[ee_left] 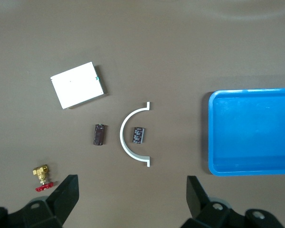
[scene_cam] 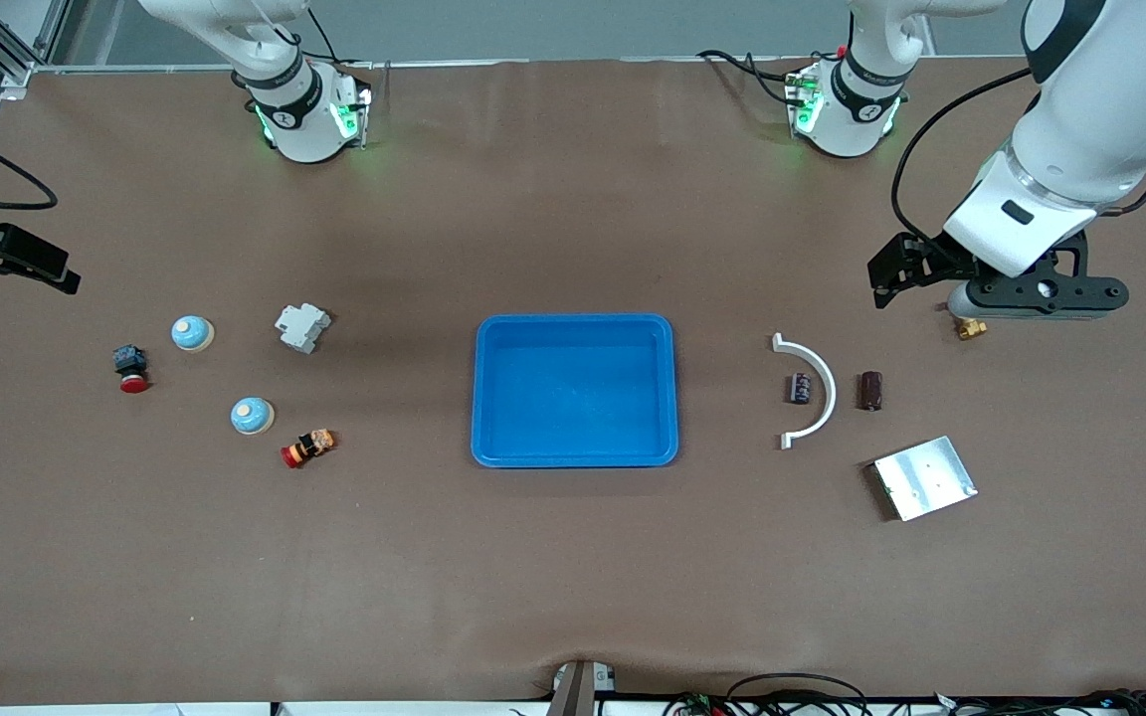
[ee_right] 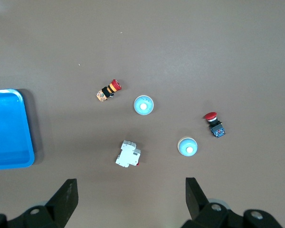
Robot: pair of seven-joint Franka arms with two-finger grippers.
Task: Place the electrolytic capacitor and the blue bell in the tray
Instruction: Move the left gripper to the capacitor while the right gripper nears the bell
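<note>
- The tray [scene_cam: 575,329], a shallow bright-blue plastic rectangle with rounded corners and a raised rim, is seen lying at the middle of the brown table [scene_cam: 573,577] with nothing in it.
- Two small cylindrical capacitors are found toward the left arm's end: a dark one with pale print [scene_cam: 800,388] cupped inside a white half-ring bracket [scene_cam: 817,383], and a dark brown one [scene_cam: 869,391] just beside the bracket's outer curve.
- A flat silver metal plate [scene_cam: 923,478] is laid nearer to the front camera than both capacitors.
- A small brass valve with a red handle [ee_left: 41,177] is seen on the table under the left gripper.
- Two domed light-blue bells with pale tops are set toward the right arm's end: one [scene_cam: 192,332] farther from the front camera, one [scene_cam: 252,415] nearer to it.
- Near them, a white blocky breaker [scene_cam: 301,326], a red-capped black push button [scene_cam: 131,368] and a red-and-orange button [scene_cam: 307,447] are noted.
- The left gripper [ee_left: 132,195] is held in the air over the valve, its black fingers spread apart and holding nothing.
- The right gripper [ee_right: 131,197] is held over the table beside the breaker, fingers likewise spread and holding nothing.
</note>
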